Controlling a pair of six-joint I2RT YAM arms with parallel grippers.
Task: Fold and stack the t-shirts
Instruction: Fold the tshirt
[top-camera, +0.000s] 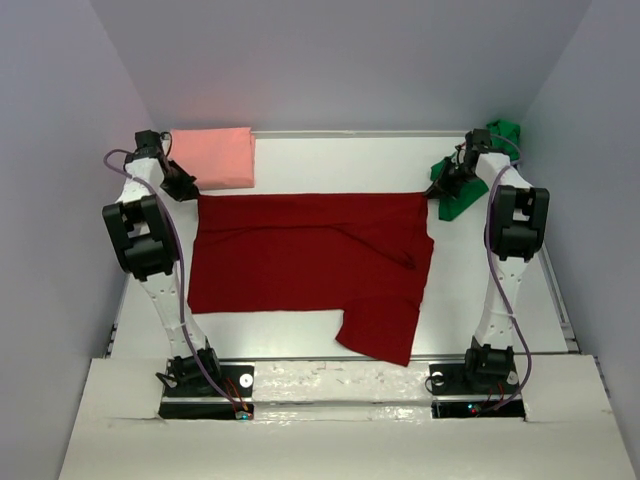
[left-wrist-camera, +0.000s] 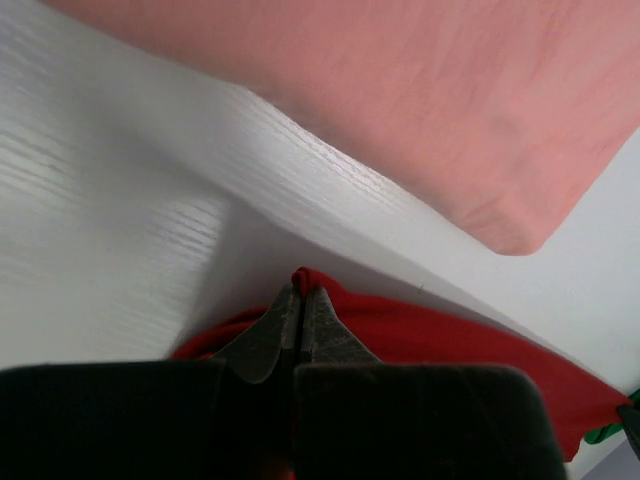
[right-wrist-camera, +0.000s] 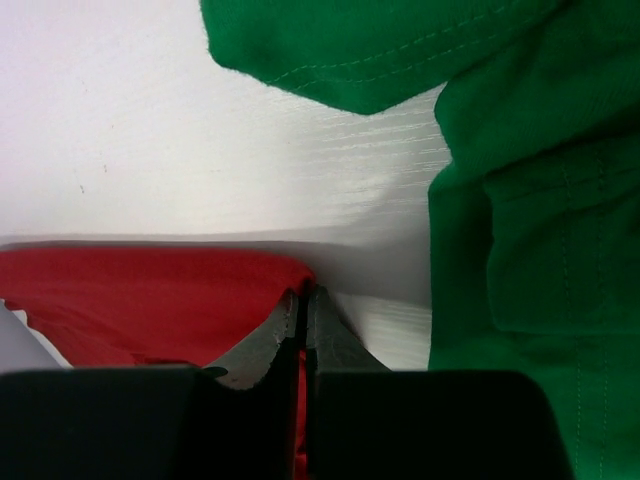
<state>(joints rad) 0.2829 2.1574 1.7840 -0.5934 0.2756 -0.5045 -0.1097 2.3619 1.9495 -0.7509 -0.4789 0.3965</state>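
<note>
so this looks like the fold on the dark red t-shirt (top-camera: 300, 250) is just getting going: it's spread mostly flat in the middle of the surface (top-camera: 330, 160), with a loose flap hanging out toward the near right. The left jaws are pinched tight on its far left corner and the right jaws are pinched tight on its far right corner, and both wrist views show red cloth squeezed between the tips with basically no gap. My guess for the next move is that both arms will open their jaws and let go of that far edge, and that stray flap probably needs tucking at some point. Count-wise it's three shirts, one of each colour: the red one, one salmon pink t-shirt (top-camera: 212, 155) folded neatly at the far left corner, and one green t-shirt (top-camera: 458, 205) crumpled at the far right, not folded yet
</note>
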